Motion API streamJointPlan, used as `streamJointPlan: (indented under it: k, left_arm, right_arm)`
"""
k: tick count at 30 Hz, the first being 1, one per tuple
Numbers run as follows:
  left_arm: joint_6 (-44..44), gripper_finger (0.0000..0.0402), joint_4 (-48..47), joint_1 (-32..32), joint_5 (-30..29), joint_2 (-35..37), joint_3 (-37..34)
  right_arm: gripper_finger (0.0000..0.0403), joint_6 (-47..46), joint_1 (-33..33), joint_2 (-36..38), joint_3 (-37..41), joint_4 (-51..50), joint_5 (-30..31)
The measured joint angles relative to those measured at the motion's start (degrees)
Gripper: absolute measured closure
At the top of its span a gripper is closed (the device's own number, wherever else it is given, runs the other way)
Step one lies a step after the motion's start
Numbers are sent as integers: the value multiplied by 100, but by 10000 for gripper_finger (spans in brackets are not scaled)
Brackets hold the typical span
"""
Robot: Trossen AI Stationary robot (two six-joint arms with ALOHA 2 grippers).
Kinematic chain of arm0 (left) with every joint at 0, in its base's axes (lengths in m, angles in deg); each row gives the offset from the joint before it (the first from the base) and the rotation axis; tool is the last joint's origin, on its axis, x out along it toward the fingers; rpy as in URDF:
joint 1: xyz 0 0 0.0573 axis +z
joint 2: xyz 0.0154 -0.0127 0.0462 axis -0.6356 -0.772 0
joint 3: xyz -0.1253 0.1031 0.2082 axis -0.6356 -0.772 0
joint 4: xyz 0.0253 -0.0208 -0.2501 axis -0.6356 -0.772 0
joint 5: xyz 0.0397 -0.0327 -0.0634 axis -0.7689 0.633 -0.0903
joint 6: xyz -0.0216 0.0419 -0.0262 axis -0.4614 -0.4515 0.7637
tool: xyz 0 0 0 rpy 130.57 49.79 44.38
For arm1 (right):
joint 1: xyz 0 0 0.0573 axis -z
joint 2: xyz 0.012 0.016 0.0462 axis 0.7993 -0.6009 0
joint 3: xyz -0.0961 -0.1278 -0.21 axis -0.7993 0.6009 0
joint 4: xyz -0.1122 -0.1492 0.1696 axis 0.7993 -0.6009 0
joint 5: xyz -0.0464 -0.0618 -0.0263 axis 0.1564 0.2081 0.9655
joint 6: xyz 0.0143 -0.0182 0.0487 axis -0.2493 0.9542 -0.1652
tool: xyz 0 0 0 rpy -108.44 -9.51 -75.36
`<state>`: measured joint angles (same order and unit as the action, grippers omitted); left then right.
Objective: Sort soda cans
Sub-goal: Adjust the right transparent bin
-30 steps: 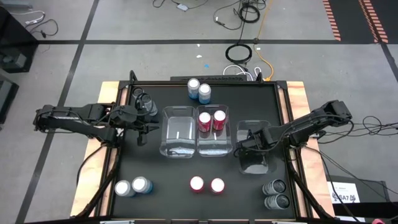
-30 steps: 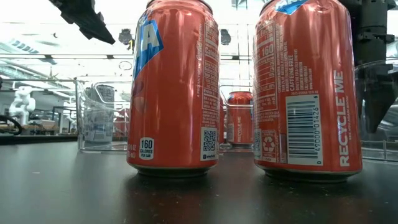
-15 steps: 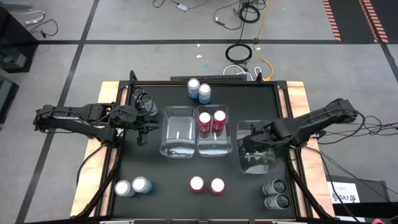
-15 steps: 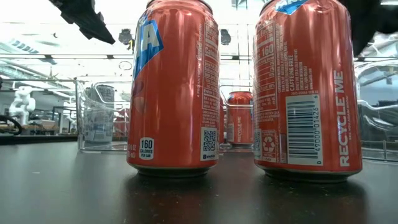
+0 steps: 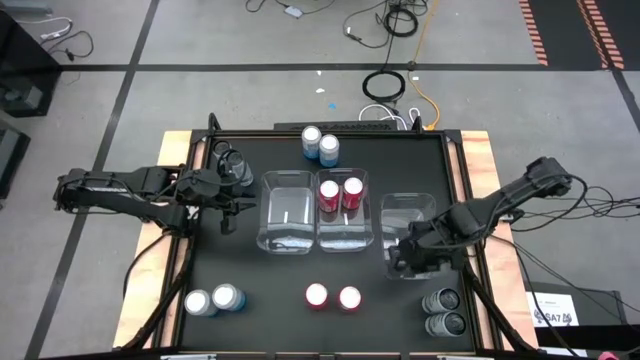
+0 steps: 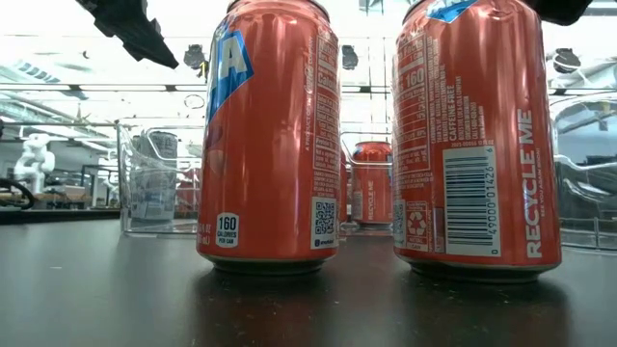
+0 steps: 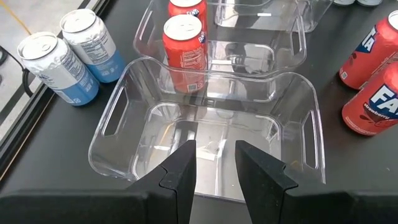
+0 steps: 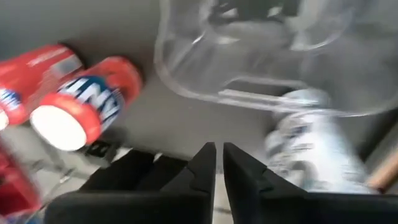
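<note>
1. Left gripper (image 5: 222,205): hangs at the table's (image 5: 250,290) left side, just left of the left bin (image 5: 288,210). Fingers partly open, nothing between them. The wrist view shows that bin directly ahead, with no can in it.
2. Two blue cans (image 5: 212,300) stand near the front left corner, well apart from the left gripper. Two more blue cans (image 5: 320,145) stand at the back edge, behind the bins.
3. Middle bin (image 5: 342,235): holds two red cans (image 5: 340,192) in its back half, upright and side by side, to the right of the left gripper, beyond the left bin.
4. Two red cans (image 5: 333,297) stand at the front centre, upright and near each other; they fill the low view.
5. Right bin (image 5: 408,215): clear, no can seen in it from above.
6. Right gripper (image 5: 408,262): over the front edge of the right bin, fingers closed together, empty.
7. Two dark cans (image 5: 443,312) stand at the front right, just in front of the right gripper, not touched.
</note>
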<state>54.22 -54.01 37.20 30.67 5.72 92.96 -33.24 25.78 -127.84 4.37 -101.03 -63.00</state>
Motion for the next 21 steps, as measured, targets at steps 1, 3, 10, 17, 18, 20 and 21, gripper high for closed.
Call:
streamJointPlan:
  k: [1, 3, 10, 17, 18, 20, 21]
  left_arm:
    - [0, 278, 0, 0, 0, 1, 0]
    - [-2, 278, 0, 0, 0, 1, 0]
    - [-39, 278, -2, 0, 0, -1, 0]
    - [-50, 278, -2, 0, 0, 0, 0]
    - [-50, 278, -2, 0, 0, 0, 1]
    - [-50, 278, -2, 0, 0, 1, 2]
    - [-49, 278, -2, 0, 0, 1, 0]
  right_arm:
    - [388, -42, -44, -5, 107, 230, 3]
    - [396, -182, -120, -2, 346, 703, -3]
    - [402, -736, -371, -3, 873, 952, -448]
    - [403, -789, -402, 2, 926, 721, -421]
    - [403, -773, -402, 2, 926, 698, -417]
    - [403, -744, -402, -15, 926, 582, -415]
    - [403, -720, -402, -16, 926, 494, -412]
